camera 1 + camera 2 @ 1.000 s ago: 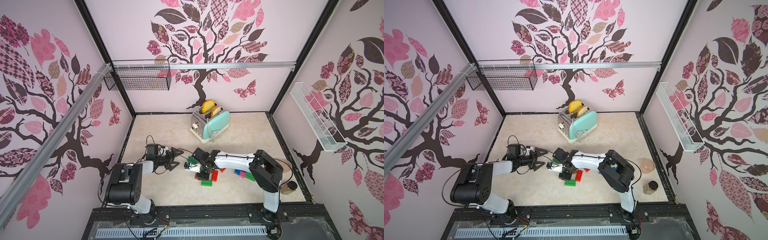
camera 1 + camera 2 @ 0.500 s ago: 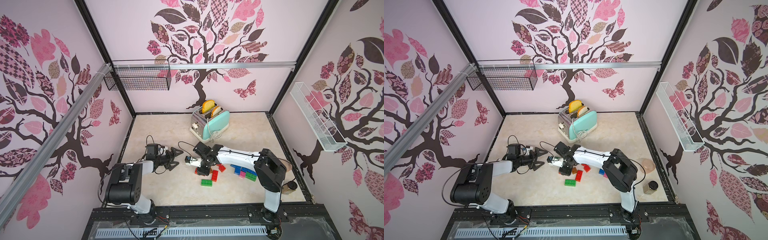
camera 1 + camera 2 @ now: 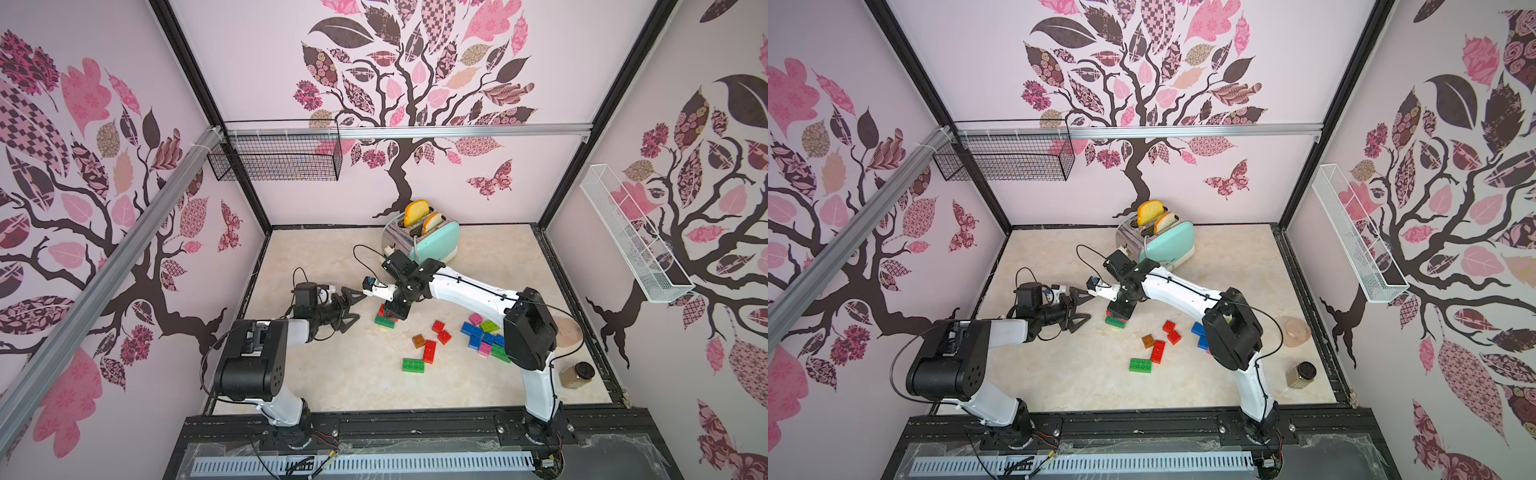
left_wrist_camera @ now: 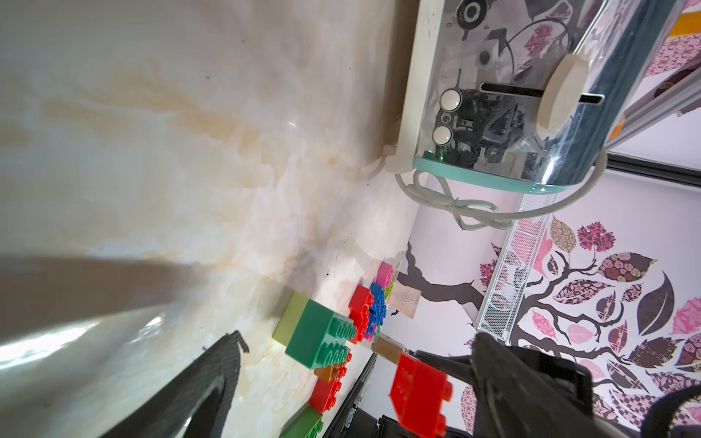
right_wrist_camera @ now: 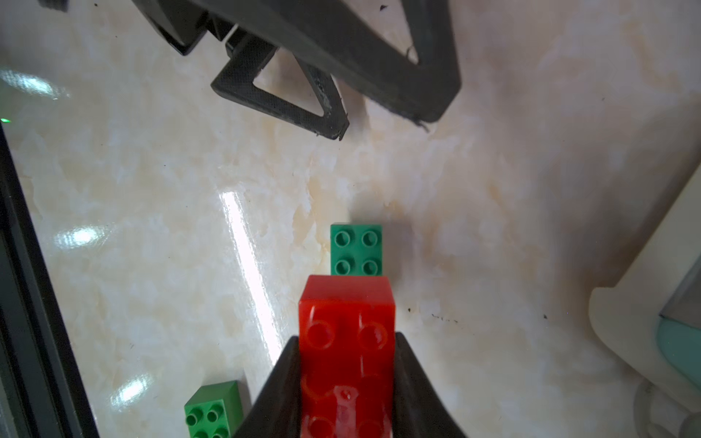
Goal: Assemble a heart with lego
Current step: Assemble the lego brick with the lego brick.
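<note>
Right gripper (image 5: pixel 347 341) was clamped on red brick (image 5: pixel 347 322), directly over green brick (image 3: pixel 384 322) on the table, long axis roughly 10-to-4. Left gripper (image 3: pixel 352 305), jaws apart, sat near at 9 o'clock.

We see the toaster (image 3: pixel 436 245) at the back, bricks (image 3: pixel 429 351) in front of it, a jar (image 3: pixel 577 375) at the front right.
</note>
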`<state>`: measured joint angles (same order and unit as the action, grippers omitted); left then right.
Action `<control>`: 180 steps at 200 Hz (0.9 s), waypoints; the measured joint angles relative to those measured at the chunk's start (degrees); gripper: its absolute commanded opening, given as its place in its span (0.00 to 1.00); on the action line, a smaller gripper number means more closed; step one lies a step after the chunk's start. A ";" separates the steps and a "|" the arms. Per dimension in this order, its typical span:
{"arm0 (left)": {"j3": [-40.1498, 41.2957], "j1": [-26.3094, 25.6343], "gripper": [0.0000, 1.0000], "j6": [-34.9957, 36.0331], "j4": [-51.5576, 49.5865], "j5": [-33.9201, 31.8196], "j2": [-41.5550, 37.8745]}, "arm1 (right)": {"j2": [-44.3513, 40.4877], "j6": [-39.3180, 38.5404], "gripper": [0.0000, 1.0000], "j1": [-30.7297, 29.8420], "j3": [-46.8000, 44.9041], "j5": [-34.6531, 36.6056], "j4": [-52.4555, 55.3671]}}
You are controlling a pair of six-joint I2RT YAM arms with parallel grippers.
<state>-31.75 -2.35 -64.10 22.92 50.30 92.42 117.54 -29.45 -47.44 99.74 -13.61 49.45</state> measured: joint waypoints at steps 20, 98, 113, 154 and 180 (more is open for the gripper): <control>0.00 -0.70 0.97 -1.11 2.25 -0.09 0.42 | 2.40 0.31 0.24 0.00 0.94 0.17 0.66; 0.04 -1.90 0.93 -2.23 4.92 0.02 2.14 | 3.72 1.46 0.24 -0.37 2.97 0.44 1.07; 0.15 -1.95 0.93 -2.32 5.05 0.20 2.14 | 3.76 1.79 0.24 -0.55 3.34 0.74 0.92; 1.03 -1.95 0.87 -2.45 5.35 0.85 2.12 | 5.29 2.25 0.24 -1.11 6.14 1.29 0.52; 2.08 -1.95 0.80 -2.58 5.38 1.36 2.05 | 6.54 2.38 0.24 -1.16 6.69 1.46 0.42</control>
<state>-29.67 -4.29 -66.67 28.29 51.66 94.48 124.07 -27.07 -48.60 106.43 -12.14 49.87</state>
